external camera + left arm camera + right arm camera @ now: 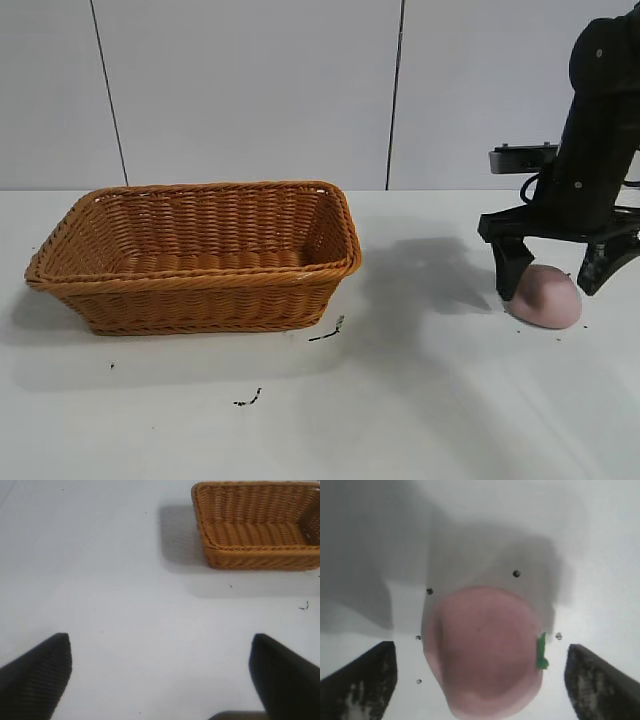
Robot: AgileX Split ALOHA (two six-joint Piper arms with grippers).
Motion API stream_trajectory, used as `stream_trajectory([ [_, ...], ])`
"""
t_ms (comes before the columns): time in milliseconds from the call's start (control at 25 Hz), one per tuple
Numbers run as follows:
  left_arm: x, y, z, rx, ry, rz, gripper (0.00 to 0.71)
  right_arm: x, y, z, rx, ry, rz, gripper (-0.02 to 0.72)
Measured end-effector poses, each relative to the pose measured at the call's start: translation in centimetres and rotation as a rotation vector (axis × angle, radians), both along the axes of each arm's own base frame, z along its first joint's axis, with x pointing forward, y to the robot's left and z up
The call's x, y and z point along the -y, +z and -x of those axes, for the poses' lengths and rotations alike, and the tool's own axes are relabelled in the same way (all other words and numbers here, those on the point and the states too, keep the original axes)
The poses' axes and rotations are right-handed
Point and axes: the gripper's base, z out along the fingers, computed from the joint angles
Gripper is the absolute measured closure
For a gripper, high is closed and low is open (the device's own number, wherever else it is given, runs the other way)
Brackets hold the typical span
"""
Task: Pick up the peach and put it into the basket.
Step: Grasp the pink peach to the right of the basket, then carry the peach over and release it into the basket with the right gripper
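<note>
At the right edge of the exterior frame, the right gripper [552, 281] stood low over the table [420, 400], its fingers spread wide with the peach [546, 296] lying between them, one finger on each side and neither touching it as far as could be judged. The peach rested on the table, well apart from the basket [200, 255] at centre left. The right arm was plainly the nearer one. The right wrist view showed what the exterior view did not: a small green tab [540, 652] on the peach's side and clear table between fruit and fingertips. The left gripper [160, 675], seen only in its own wrist view, hung spread above bare table, the basket at that frame's upper right.
</note>
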Motion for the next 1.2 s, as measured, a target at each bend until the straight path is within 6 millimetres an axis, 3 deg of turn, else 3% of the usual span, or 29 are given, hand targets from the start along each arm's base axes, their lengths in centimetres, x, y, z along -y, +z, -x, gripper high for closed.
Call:
stream_trajectory([
  [120, 0.0, 0.0, 0.0, 0.0, 0.0, 0.0, 0.017, 0.1, 2.7, 0.1, 0.031, 0.003, 0.006, 0.713],
  [360, 0.0, 0.0, 0.0, 0.0, 0.0, 0.0, 0.017, 0.1, 13.3, 0.0, 0.193, -0.006, -0.003, 0.713],
  [520, 0.0, 0.0, 0.0, 0.0, 0.0, 0.0, 0.017, -0.4, 16.6, -0.4, 0.248, -0.004, -0.021, 0.713],
  [600, 0.0, 0.0, 0.0, 0.0, 0.0, 0.0, 0.017, -1.6, 17.8, -0.8, 0.288, 0.016, -0.04, 0.713],
  [720, 0.0, 0.0, 0.0, 0.0, 0.0, 0.0, 0.017, -4.4, 18.9, -1.5, 0.319, 0.063, -0.069, 0.713],
  [880, 0.0, 0.0, 0.0, 0.0, 0.0, 0.0, 0.017, -9.6, 19.2, -2.3, 0.338, 0.16, -0.114, 0.713],
  [1040, 0.0, 0.0, 0.0, 0.0, 0.0, 0.0, 0.017, -15.7, 18.2, -1.9, 0.337, 0.287, -0.148, 0.713],
  [1200, 0.0, 0.0, 0.0, 0.0, 0.0, 0.0, 0.017, -21.4, 15.8, -1.0, 0.331, 0.399, -0.175, 0.713],
])
